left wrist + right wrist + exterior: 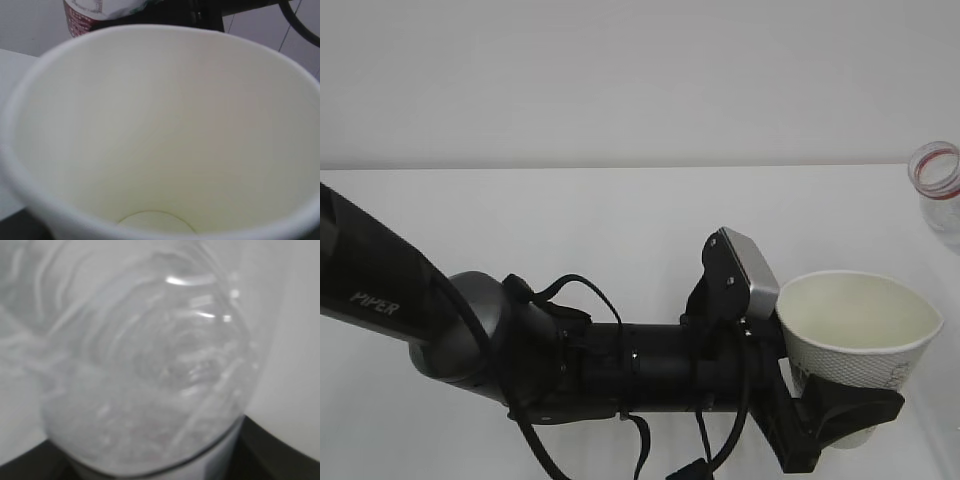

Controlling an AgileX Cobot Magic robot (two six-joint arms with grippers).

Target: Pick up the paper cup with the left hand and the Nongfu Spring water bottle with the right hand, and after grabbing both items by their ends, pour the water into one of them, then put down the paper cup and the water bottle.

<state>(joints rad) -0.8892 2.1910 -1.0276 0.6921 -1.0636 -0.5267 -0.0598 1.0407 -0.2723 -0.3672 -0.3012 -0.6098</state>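
Note:
The white paper cup (860,325) hangs above the table at the right, mouth up and tipped slightly. My left gripper (840,392) is shut on its lower part, and one black finger (855,408) wraps its near side. In the left wrist view the cup's inside (160,130) fills the frame, and I see no liquid at its bottom. The Nongfu Spring water bottle (938,190) shows at the right edge, uncapped, with its red neck ring leaning toward the cup. The clear bottle (150,370) fills the right wrist view, blurred, with my right gripper (157,465) shut on it. I cannot make out any water.
The white table (570,230) runs back to a plain white wall. My left arm (440,320), marked PIPER and trailing cables, lies across the lower left of the exterior view. The bottle's red label (82,17) shows just beyond the cup's rim.

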